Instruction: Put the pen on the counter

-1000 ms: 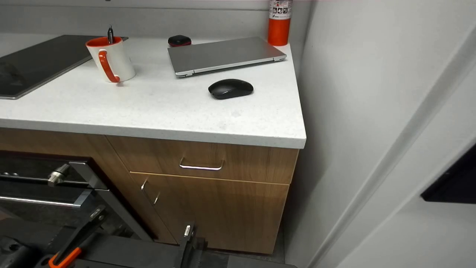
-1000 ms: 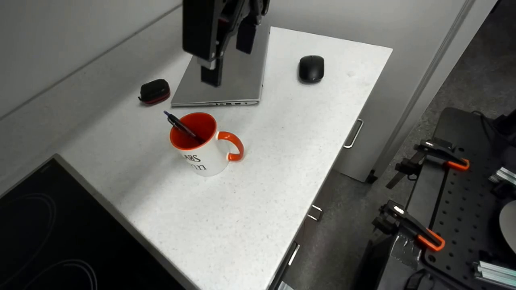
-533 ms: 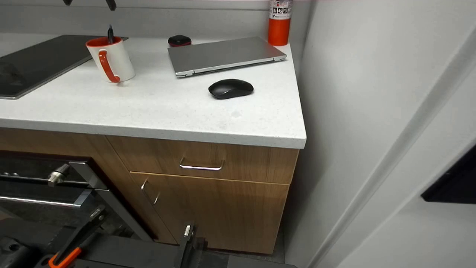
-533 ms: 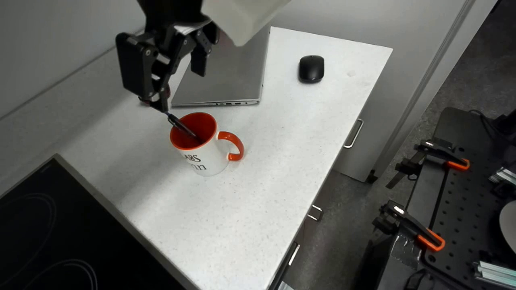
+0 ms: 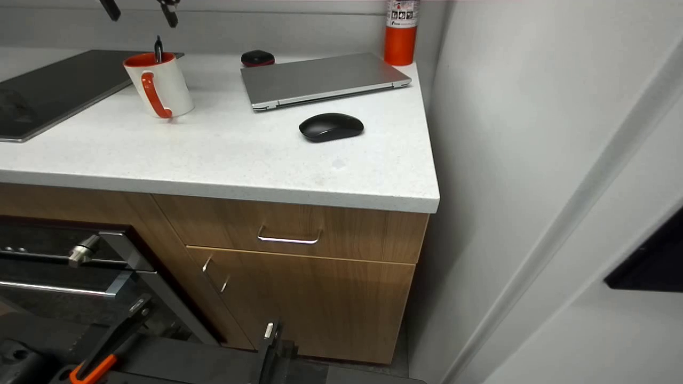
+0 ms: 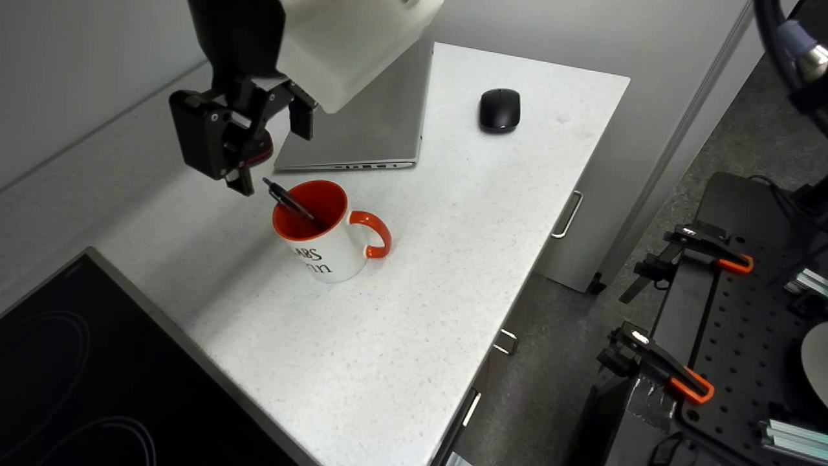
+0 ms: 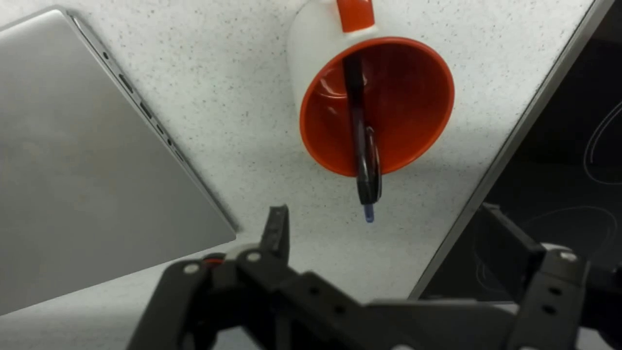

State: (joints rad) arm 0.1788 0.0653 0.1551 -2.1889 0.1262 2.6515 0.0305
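Observation:
The dark pen leans in the white mug with orange inside and handle, its blue-tipped end above the rim. Both exterior views show the pen in the mug. The mug stands on the white speckled counter, which also shows in an exterior view and the wrist view. My gripper is open and empty; the pen's end lies between its fingers in the wrist view, apart from both. In both exterior views the gripper is above and beside the mug.
A grey closed laptop and a black mouse lie on the counter. A small black-and-red case is partly hidden behind the gripper. A black cooktop borders the mug's other side. A red cylinder stands behind the laptop.
My gripper has moved from above the laptop to beside the mug, and lower over the last second. The pen and mug have not moved.

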